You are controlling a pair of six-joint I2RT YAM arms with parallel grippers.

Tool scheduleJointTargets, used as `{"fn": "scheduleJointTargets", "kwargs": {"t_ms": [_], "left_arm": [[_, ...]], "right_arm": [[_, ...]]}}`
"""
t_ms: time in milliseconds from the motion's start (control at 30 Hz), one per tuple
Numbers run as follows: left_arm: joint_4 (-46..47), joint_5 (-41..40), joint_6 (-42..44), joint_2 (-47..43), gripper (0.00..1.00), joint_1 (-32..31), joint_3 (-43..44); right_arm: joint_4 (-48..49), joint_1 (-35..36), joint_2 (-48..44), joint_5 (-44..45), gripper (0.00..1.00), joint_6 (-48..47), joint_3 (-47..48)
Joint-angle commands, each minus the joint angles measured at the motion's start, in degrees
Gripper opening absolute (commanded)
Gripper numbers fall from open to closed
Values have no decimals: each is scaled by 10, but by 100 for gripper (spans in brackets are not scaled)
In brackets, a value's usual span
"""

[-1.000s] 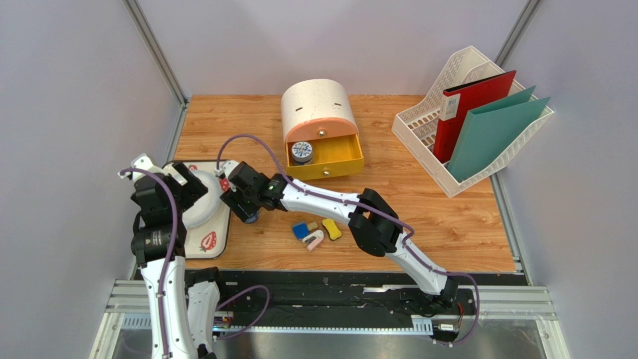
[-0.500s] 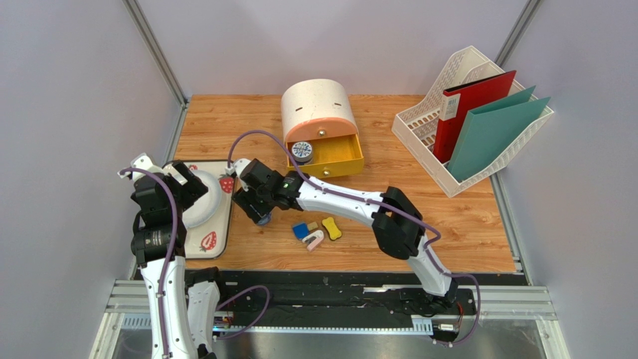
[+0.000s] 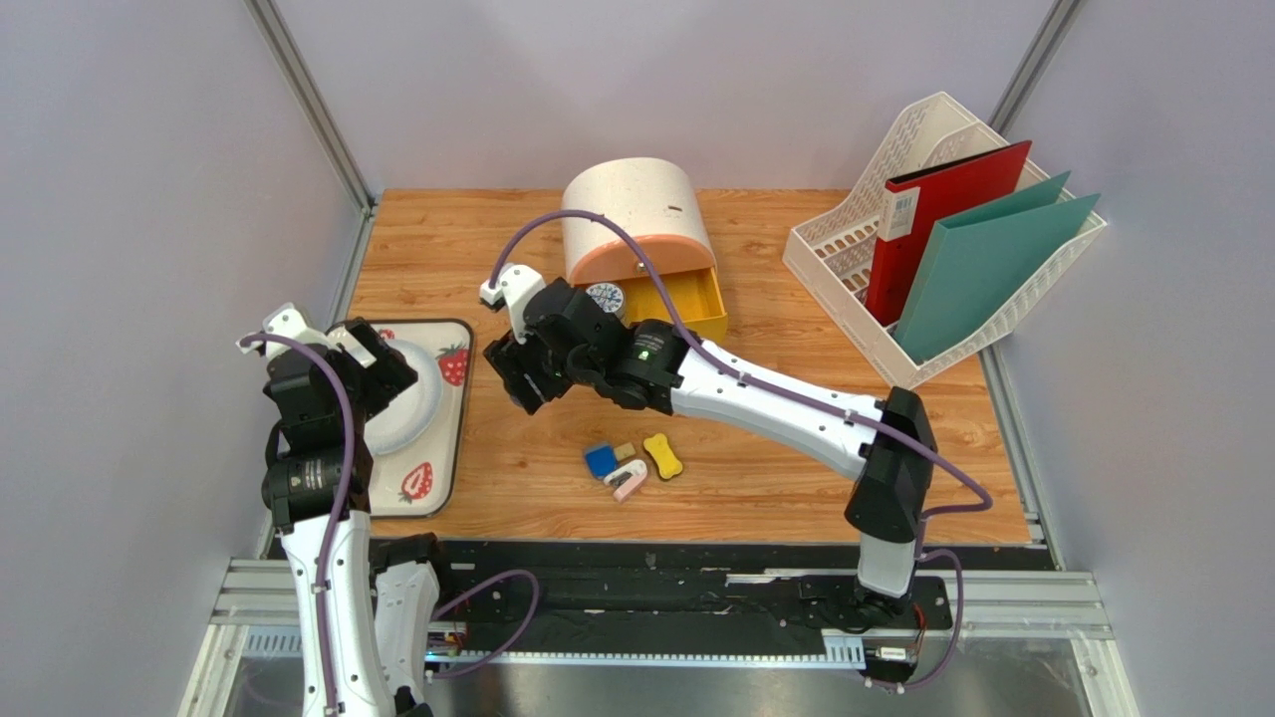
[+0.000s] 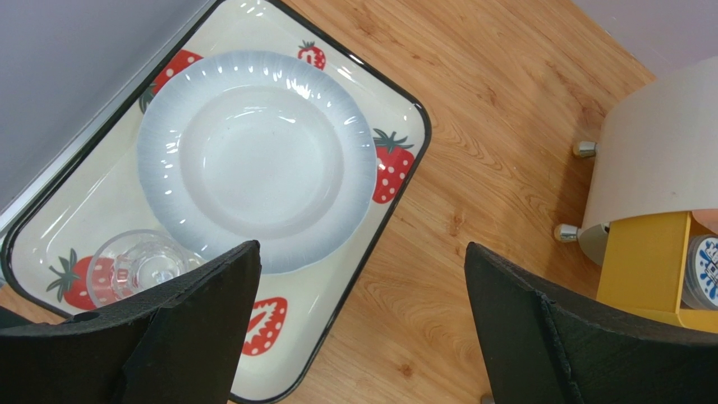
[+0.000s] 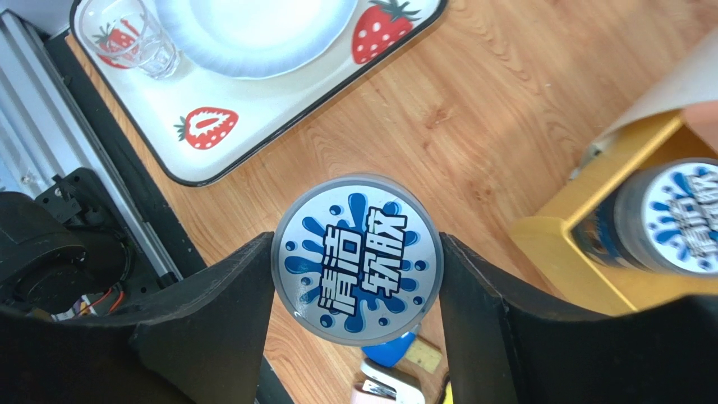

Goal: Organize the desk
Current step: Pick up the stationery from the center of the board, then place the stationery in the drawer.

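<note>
While over desk (image 3: 958, 426), right arm (image 3: 763, 407) outstretched.

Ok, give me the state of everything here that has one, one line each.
left gripper, open and empty over the tray.
right gripper, shut on the tin, held above the desk.
drawer, pulled open, second tin inside.
glass, upright and empty on the tray.
plate, empty, right way up.
folders, standing in the rack.

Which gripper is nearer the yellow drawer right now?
Right. The right gripper, holding a round tin, hangs just left of the yellow drawer. The left gripper, open, hovers over the strawberry tray at the left of the desk.
</note>
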Motion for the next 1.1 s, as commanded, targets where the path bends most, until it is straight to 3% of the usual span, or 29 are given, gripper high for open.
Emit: {"fn": "scheduleJointTargets", "kwargs": {"t_ms": [0,533,1067], "left_arm": [[23,22,7,3,99,5,0],[41,57,15,17,99,6,-6],[52,86,22,24,99,6,-12]], "right_arm": [[43,-18,-65,53,10,-10,-15],[37,-147,-163,77,10,-2,-65],[39,-217,-134,97,9,36,-82]]}}
